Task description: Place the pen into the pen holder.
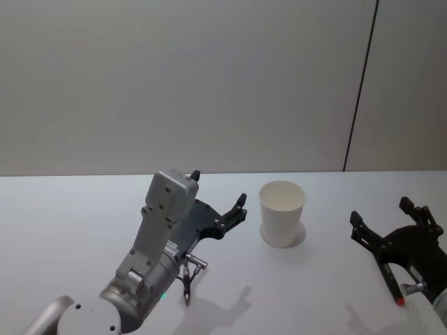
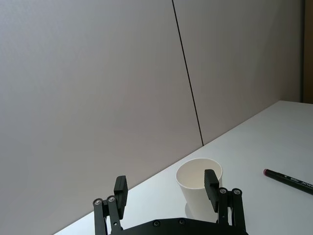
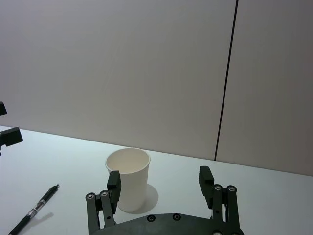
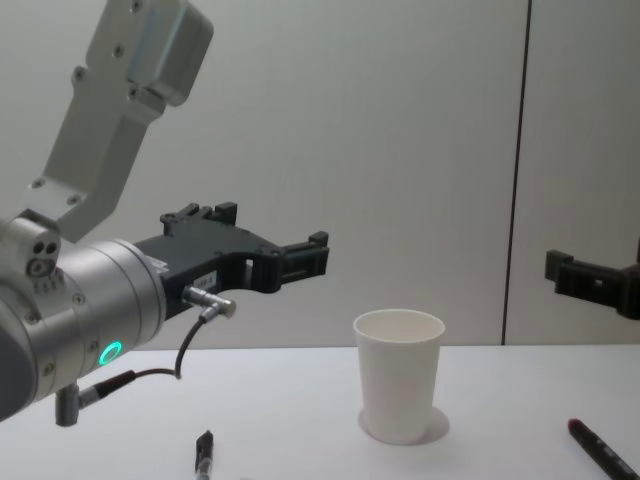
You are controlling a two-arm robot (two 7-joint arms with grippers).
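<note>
Now, pen holder (image 1: 282,213) between two pens (image 3: 36,210).

Bright, soft light comes from above. Low in the middle of the head view, my grey left arm (image 1: 157,230) drops a pale shadow on the smooth white table (image 1: 70,230). The white paper cup (image 1: 282,213) has a faint one too.

We saw the left gripper (image 2: 166,181) spread open, the pen holder (image 2: 193,196) upright beyond it at one o'clock. A pen (image 2: 288,179) lay on the table (image 2: 274,137) at the holder's three o'clock, apart.
</note>
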